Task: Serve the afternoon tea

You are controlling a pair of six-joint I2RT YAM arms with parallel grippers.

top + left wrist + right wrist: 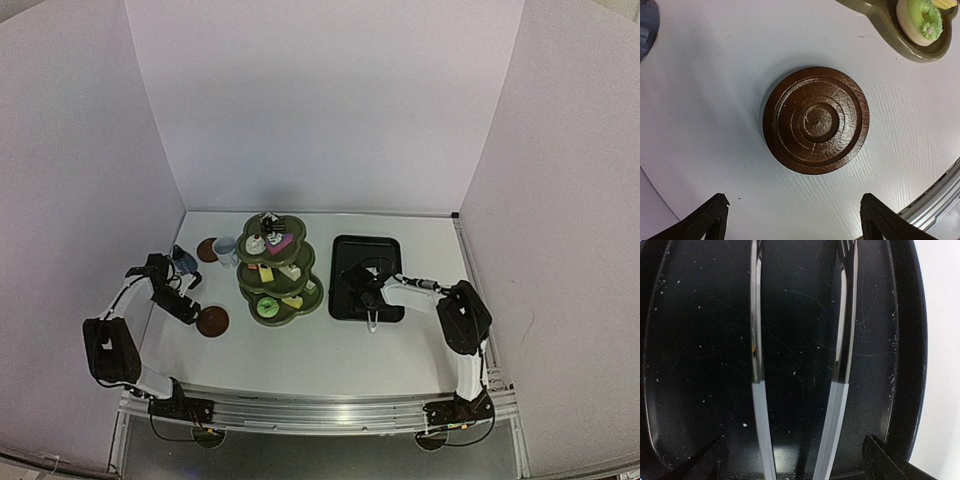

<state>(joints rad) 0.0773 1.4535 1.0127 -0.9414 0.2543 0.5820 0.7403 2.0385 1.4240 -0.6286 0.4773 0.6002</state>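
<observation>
The olive-green three-tier stand [278, 268] carries small cakes, among them a pink one [281, 243] on top and a green one [267, 307] [923, 21] on the bottom tier. A white mug [225, 250] stands right beside one brown coaster [207, 250]. The blue-grey pot [183, 262] sits left of them. My left gripper [190, 308] [795, 215] is open, hovering just short of the second coaster [816, 120] [212, 321]. Over the black tray, my right gripper [362, 288] [795, 455] is open; the metal tongs [756, 340] lie in the tray between its fingers, untouched.
The black tray [385, 250] [905, 340] lies right of the stand, with the tongs' handle end [372, 320] reaching over its front rim. The table's metal front rail [935, 200] runs close to the second coaster. Walls enclose three sides.
</observation>
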